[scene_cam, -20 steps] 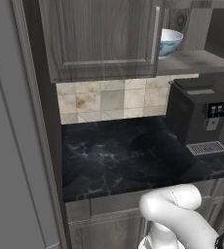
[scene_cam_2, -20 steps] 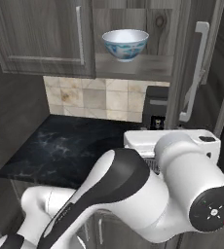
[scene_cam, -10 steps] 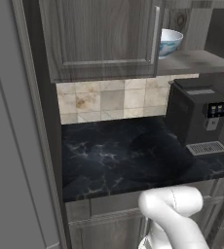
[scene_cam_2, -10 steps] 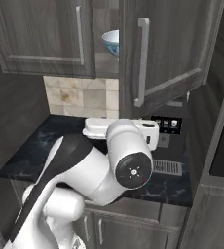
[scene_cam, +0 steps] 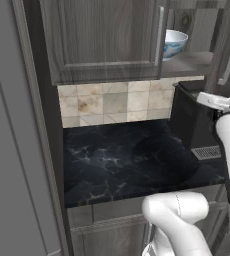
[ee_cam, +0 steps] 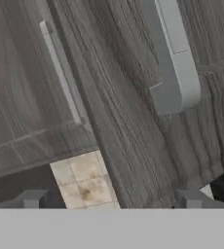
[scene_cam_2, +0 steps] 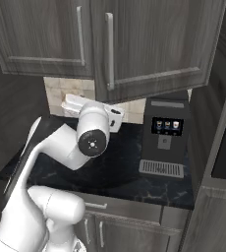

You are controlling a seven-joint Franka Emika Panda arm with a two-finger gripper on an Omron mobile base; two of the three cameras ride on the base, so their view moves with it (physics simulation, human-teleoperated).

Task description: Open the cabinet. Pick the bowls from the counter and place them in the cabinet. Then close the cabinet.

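Observation:
The cabinet's right door (scene_cam_2: pixel 154 44) hangs about half open, its silver bar handle (scene_cam_2: pixel 109 50) beside the shut left door (scene_cam_2: pixel 41 34). A white bowl with a blue pattern (scene_cam: pixel 174 42) sits on the cabinet's shelf (scene_cam: pixel 189 64), seen past the left door's edge. My gripper (ee_cam: pixel 113 202) is open with nothing between its fingertips. It points at the right door's wood face from close by, just below the handle (ee_cam: pixel 175 56). The hand (scene_cam: pixel 211 99) hovers above the black counter (scene_cam: pixel 117 160), under the cabinet.
A dark coffee machine (scene_cam_2: pixel 165 135) stands on the counter's right part, close to my arm (scene_cam_2: pixel 93 138). Beige tiled backsplash (scene_cam: pixel 112 102) runs behind the counter. A tall grey panel (scene_cam: pixel 12 150) bounds the left side. Base cabinet fronts (scene_cam_2: pixel 129 226) sit below.
The right door has swung from wide open to about half open, hiding the bowl in the right base view. My arm has swept left and back along with the door.

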